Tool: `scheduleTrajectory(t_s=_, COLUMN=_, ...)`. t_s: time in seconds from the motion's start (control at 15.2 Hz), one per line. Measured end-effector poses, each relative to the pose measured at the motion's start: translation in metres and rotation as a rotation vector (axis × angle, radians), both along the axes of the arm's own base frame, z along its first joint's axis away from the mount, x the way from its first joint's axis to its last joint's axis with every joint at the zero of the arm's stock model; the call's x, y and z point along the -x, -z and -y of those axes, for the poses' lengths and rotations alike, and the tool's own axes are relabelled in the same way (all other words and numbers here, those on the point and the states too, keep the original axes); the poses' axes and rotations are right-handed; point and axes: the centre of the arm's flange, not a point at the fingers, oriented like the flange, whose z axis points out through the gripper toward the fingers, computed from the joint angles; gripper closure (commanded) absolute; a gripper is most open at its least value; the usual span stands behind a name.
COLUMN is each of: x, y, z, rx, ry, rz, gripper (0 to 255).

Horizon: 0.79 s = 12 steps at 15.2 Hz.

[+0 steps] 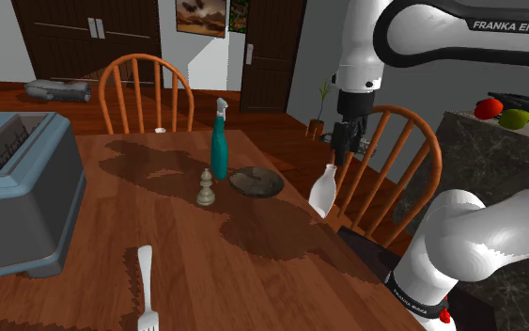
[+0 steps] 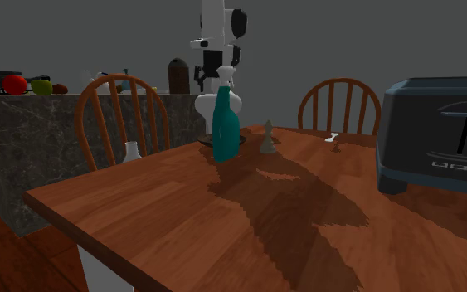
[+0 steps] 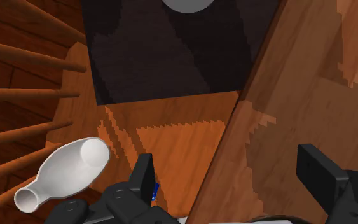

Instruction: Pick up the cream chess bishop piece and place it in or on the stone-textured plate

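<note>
My black two-finger gripper (image 1: 345,149) hangs over the edge of the brown wooden table (image 1: 253,273), toward the shoulder view's right. From there my fingers blur into one dark shape, so that view does not show how they stand. The wrist view does: my fingers (image 3: 143,178) are released and wide apart, with only the table's edge and chair wood between them.

The cream chess bishop piece (image 1: 206,188) stands upright on the table, just beside the tall teal bottle (image 1: 219,143); it is near the grey stone-textured round plate (image 1: 256,181), touching neither, and well apart from my hand. In the second exterior view the bishop (image 2: 268,138) looks dull and dark in the dim light; the bottle (image 2: 226,124) covers most of the plate there, so the plate's shape is plain only from the shoulder side.

A white bulb-bodied vase (image 3: 66,173) sits just beside one of my fingers. It seems to lean in the shoulder view (image 1: 323,190) and looks upright in the second exterior view (image 2: 131,150); I cannot tell whether it rests on the table's rim or on the seat of the wooden spindle-back chair (image 1: 398,160) behind it.

The blue-grey toaster (image 1: 18,193) is cut off by the frame in both exterior views; the silver fork (image 1: 145,282) runs down to the shoulder view's bottom edge. In the second exterior view a small white thing (image 2: 333,137) lies near the toaster, too small to name.
</note>
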Motion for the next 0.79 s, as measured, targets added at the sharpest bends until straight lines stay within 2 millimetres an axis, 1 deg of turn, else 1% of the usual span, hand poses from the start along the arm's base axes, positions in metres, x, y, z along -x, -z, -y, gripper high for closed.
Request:
scheduleTrajectory(t_s=0.07, x=0.000, y=0.000, z=0.000, rx=0.000, ry=0.000, rz=0.000, gripper=0)
scheduleTrajectory(t_s=0.2, x=-0.008, y=0.006, z=-0.008, rx=-0.003, ry=-0.005, rz=0.017, gripper=0)
scheduleTrajectory(t_s=0.26, x=-0.014, y=0.012, z=-0.014, rx=-0.004, ry=-0.008, rz=0.030, gripper=0)
scheduleTrajectory(t_s=0.4, x=-0.025, y=0.017, z=-0.026, rx=-0.009, ry=-0.016, rz=0.060, gripper=0)
scheduleTrajectory(t_s=0.53, x=-0.041, y=0.029, z=-0.044, rx=-0.013, ry=-0.023, rz=0.090, gripper=0)
scheduleTrajectory(t_s=0.59, x=-0.049, y=0.035, z=-0.049, rx=-0.015, ry=-0.027, rz=0.105, gripper=0)
scheduleTrajectory(t_s=0.66, x=-0.058, y=0.038, z=-0.059, rx=-0.018, ry=-0.031, rz=0.121, gripper=0)
scheduleTrajectory(t_s=0.79, x=-0.071, y=0.046, z=-0.072, rx=-0.023, ry=-0.038, rz=0.152, gripper=0)
